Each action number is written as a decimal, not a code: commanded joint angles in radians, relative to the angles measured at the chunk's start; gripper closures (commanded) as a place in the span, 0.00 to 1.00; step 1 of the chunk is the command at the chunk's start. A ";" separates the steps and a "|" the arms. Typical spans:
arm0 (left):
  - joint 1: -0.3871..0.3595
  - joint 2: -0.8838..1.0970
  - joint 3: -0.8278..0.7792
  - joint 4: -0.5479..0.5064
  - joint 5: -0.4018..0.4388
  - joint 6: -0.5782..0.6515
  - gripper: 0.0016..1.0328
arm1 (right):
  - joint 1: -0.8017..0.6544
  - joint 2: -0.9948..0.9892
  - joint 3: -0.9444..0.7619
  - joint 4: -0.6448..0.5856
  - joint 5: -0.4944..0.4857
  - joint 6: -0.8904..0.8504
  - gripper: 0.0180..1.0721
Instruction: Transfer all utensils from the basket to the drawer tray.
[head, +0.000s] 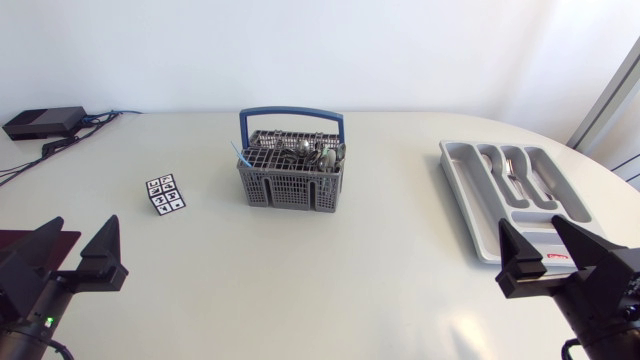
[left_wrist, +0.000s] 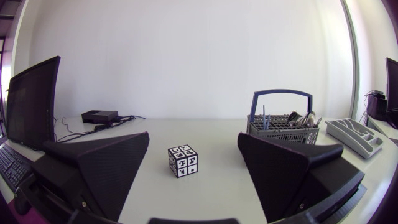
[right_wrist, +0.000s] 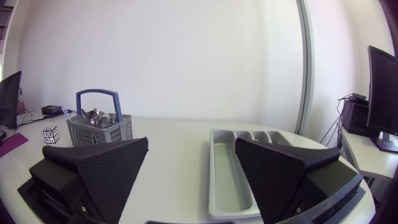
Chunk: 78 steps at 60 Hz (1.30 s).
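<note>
Grey plastic basket (head: 290, 183), shiny metal utensils (head: 318, 155)

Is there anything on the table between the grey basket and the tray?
No. In the head view, only bare white table lies between the utensil basket and the drawer tray.

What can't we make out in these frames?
Utensils in the basket: head view, heaped and too small to count; wrist views, its walls hide most.
Near end of drawer tray: head view, covered by right gripper.
Cutlery in that tray: right wrist view, dividers hide it.
</note>
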 joint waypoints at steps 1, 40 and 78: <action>0.003 -0.008 -0.038 -0.019 -0.003 -0.022 0.04 | 0.008 -0.003 -0.019 -0.011 -0.003 0.017 0.04; -0.008 -0.008 0.010 -0.023 -0.003 -0.023 0.04 | 0.019 -0.006 -0.016 0.024 0.009 0.017 0.04; -0.158 0.905 0.476 0.067 -0.012 -0.203 0.07 | 0.188 0.413 0.171 0.187 0.081 0.030 0.04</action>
